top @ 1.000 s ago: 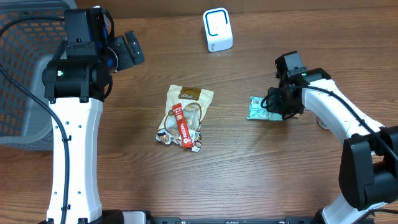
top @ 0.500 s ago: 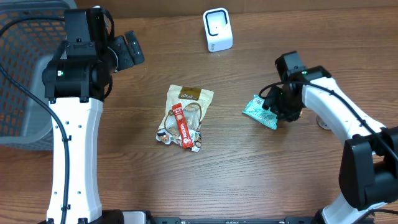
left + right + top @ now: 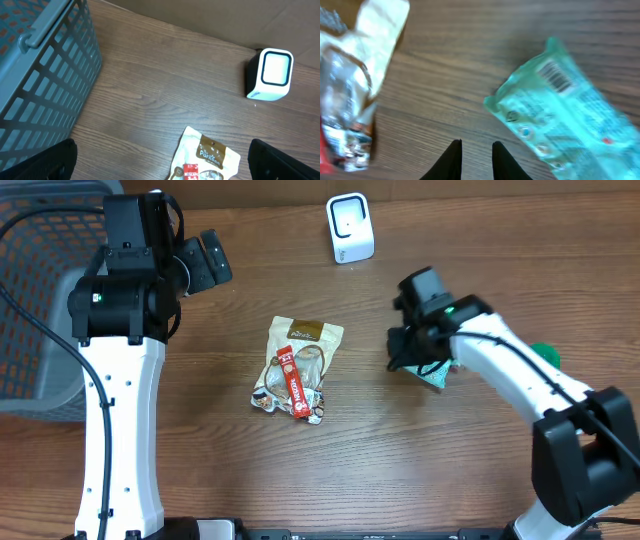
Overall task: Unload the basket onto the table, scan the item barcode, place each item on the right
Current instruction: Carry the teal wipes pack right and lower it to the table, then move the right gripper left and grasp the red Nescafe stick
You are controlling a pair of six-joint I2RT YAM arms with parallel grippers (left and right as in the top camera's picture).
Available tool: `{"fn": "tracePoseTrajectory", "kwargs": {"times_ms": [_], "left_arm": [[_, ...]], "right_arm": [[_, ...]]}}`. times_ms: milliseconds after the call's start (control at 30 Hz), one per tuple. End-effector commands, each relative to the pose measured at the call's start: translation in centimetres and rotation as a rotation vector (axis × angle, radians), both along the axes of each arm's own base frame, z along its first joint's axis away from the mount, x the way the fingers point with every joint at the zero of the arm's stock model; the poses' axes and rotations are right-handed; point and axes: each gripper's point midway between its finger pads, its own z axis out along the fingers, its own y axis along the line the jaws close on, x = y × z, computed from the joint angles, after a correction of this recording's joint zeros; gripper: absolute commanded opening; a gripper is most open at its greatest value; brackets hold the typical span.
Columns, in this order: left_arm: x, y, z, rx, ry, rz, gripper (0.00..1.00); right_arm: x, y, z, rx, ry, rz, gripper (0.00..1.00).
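Could pinch only wood, missing the teal packet (image 3: pixel 570 125) lying barcode-up just right of the narrowly parted, empty right gripper (image 3: pixel 476 155), seemingly off its line, with the left gripper (image 3: pixel 162 160) spread wide by the far-left basket (image 3: pixel 45 75).

A: How is the brown wooden tabletop (image 3: pixel 400 460) covered?
B: It is viewed whole from straight above. From the left wrist, held high and tilted forward, the grey-blue plastic mesh basket (image 3: pixel 45 75) and white box-shaped scanner (image 3: pixel 270 75) are taken in.
A: And the right wrist?
B: The tabletop is seen close up, facing downward. The teal crinkled packet (image 3: pixel 560 120) is shared with the overhead view.
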Motion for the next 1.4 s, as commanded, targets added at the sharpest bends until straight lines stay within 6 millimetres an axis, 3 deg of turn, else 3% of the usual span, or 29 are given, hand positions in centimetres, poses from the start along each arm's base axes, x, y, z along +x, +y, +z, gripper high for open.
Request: {"fn": "tracePoseTrajectory", "kwargs": {"times_ms": [0,167,367,567,700,833,1000,1167,1367], "left_arm": [[-0.2,0.0,1.2,0.014,-0.03,-0.012,1.0],[-0.2,0.0,1.2,0.014,-0.03,-0.012,1.0],[-0.2,0.0,1.2,0.014,-0.03,-0.012,1.0],[-0.2,0.0,1.2,0.014,-0.03,-0.012,1.0],[-0.2,0.0,1.2,0.014,-0.03,-0.012,1.0],[-0.2,0.0,1.2,0.014,-0.03,-0.012,1.0],[-0.2,0.0,1.2,0.014,-0.03,-0.012,1.0],[-0.2,0.0,1.2,0.014,-0.03,-0.012,1.0],[-0.2,0.0,1.2,0.014,-0.03,-0.012,1.0]], "right_arm": [[-0.1,-1.5,-1.4,-0.097,-0.042,0.016,0.21],[-0.1,-2.4,-3.4,-0.121,-0.074,-0.006,0.18],[0.3,-7.2,-4.6,-0.278,-0.099,-0.181,0.18],[1.4,-8.8,-4.0,-0.282,-0.111,-0.237,0.18],[2.5,-8.5,-1.5,-0.243,-0.121,-0.277,0.17],[3.1,-5.0,2.4,-0.089,-0.114,-0.202,0.21],[1.4,3.5,6.3,0.226,-0.079,-0.02,0.28],[-1.2,9.7,6.9,0.287,-0.105,0.104,0.29],[-4.6,15.7,6.0,0.188,-0.232,0.243,0.28]]}}
